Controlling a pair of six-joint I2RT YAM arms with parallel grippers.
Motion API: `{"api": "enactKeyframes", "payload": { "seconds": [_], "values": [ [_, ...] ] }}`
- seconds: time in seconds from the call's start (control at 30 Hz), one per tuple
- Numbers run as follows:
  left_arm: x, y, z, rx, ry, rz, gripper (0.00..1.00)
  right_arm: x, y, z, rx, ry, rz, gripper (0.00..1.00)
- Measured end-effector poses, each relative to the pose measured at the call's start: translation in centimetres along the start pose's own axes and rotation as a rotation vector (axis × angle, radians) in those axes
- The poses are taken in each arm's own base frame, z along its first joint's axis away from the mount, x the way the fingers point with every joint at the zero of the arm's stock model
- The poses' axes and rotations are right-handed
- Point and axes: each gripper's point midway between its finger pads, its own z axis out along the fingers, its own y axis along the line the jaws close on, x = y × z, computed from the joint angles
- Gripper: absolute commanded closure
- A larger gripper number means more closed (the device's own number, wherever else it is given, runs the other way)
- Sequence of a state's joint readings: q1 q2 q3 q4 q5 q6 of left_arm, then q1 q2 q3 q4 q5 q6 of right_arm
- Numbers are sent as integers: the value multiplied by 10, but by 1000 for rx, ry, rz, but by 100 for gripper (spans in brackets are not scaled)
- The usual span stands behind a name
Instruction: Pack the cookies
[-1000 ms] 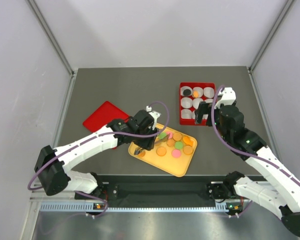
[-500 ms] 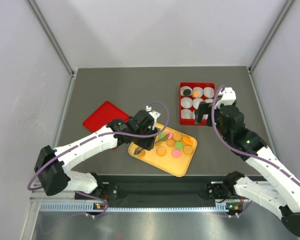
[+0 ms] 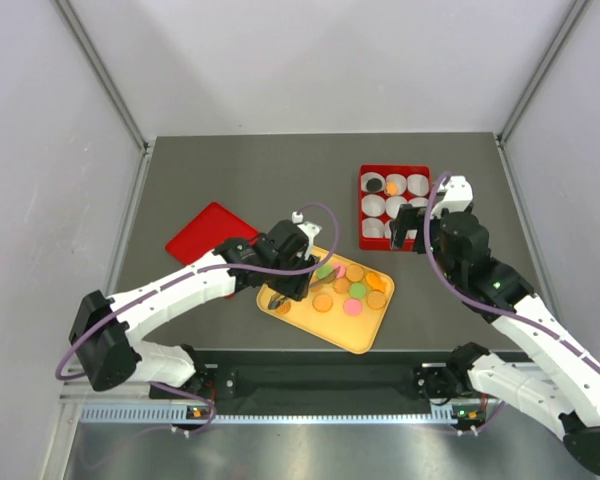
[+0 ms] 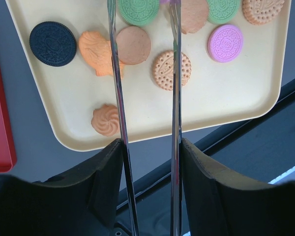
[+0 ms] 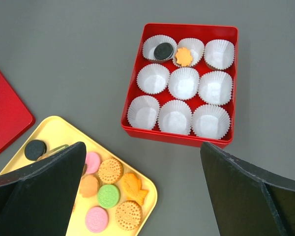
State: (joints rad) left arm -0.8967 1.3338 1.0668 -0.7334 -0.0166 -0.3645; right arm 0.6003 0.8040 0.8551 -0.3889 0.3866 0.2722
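Several cookies (image 3: pixel 350 287) lie on a yellow tray (image 3: pixel 366 343). In the left wrist view a black cookie (image 4: pixel 52 43), a green one (image 4: pixel 139 11), a pink one (image 4: pixel 225 43) and orange ones (image 4: pixel 171 70) show. My left gripper (image 3: pixel 283 288) (image 4: pixel 147 147) is shut on metal tongs (image 4: pixel 119 98). The blades stand apart over the tray, their tips out of view. My right gripper (image 3: pixel 405 226) (image 5: pixel 142 147) is open and empty, above the table by the red box (image 5: pixel 177 136). The box's back cups hold a black cookie (image 5: pixel 163 50) and an orange one (image 5: pixel 184 56).
The red box (image 3: pixel 363 207) holds several white paper cups (image 5: pixel 184 82), most of them empty. A red lid (image 3: pixel 202 236) lies flat left of the tray, also in the right wrist view (image 5: pixel 5 113). The table's near edge runs just below the tray.
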Motion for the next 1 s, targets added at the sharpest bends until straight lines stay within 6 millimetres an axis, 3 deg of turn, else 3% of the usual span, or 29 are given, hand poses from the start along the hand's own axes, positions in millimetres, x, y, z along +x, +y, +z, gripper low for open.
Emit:
{"api": "enactKeyframes", "payload": {
  "seconds": [0.27, 0.43, 0.63, 1.0],
  "values": [
    [3, 1, 5, -6, 18, 0, 49, 1, -1, -1, 1, 1, 0, 0],
    [3, 1, 5, -6, 18, 1, 63, 1, -1, -1, 0, 0, 0, 0],
    [2, 2, 0, -15, 26, 10, 64, 1, -1, -1, 0, 0, 0, 0],
    [-37, -7, -29, -6, -71, 25, 64, 1, -1, -1, 0, 0, 0, 0]
  ]
}}
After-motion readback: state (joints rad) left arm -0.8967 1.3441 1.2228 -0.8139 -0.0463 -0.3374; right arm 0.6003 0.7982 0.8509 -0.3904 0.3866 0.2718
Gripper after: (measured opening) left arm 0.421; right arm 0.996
